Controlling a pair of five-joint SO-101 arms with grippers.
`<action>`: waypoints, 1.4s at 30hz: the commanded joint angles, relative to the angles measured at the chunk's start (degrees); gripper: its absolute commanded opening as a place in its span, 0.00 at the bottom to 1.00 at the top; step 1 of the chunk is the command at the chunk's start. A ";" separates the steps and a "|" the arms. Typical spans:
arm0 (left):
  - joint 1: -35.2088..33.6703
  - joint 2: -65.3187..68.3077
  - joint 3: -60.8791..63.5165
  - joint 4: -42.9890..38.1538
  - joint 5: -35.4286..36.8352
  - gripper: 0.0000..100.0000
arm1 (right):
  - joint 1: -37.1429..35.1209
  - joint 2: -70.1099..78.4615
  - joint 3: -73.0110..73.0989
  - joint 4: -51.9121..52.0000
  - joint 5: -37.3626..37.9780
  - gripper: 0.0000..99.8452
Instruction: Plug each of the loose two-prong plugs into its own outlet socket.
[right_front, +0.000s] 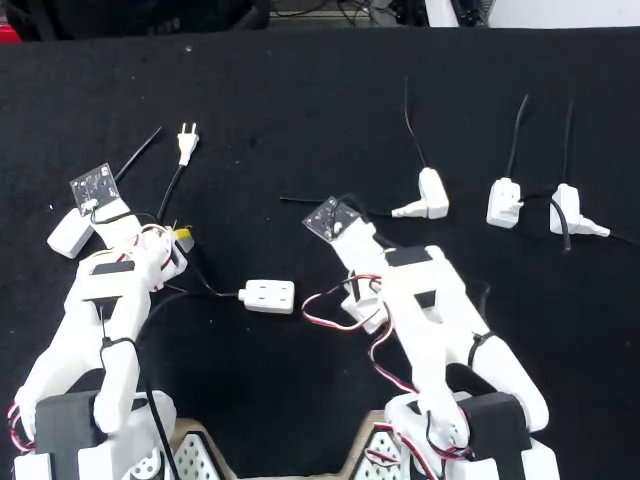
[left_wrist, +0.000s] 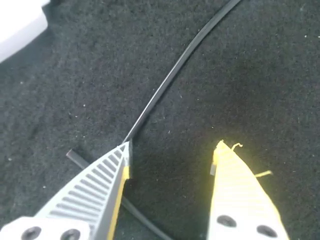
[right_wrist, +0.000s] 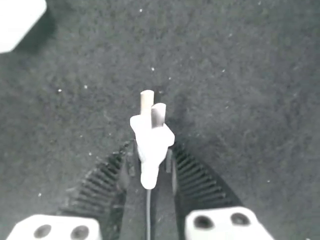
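1. The light is bright and even, and it comes from above.
2. The black table cloth (right_front: 300, 90) soaks up the light and stays dark all over.
3. The right arm (right_front: 430, 310) and the white outlet socket (right_front: 268, 295) glow bright on the cloth, with no hard glare.
4. Shadows on the black cloth are soft and hard to see.
5. Up close, the two-prong plug (right_wrist: 150, 135) drops a dim shadow on the cloth by its prongs.
6. On the left gripper (left_wrist: 172, 145), the yellow finger (left_wrist: 240, 195) is lit bright, and the ribbed white finger (left_wrist: 95, 195) looks grey.
7. Tiny pale specks on the cloth catch the light.
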 joint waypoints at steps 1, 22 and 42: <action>-0.48 -1.05 -0.57 -0.62 0.26 0.26 | -0.79 -1.98 -2.15 -1.41 -0.44 0.09; -0.48 -1.05 -0.40 -0.62 0.26 0.26 | -3.96 -1.89 -0.04 -3.08 -4.40 0.09; 0.04 -23.12 3.21 12.13 0.18 0.26 | -17.41 -31.25 1.01 0.18 -13.19 0.01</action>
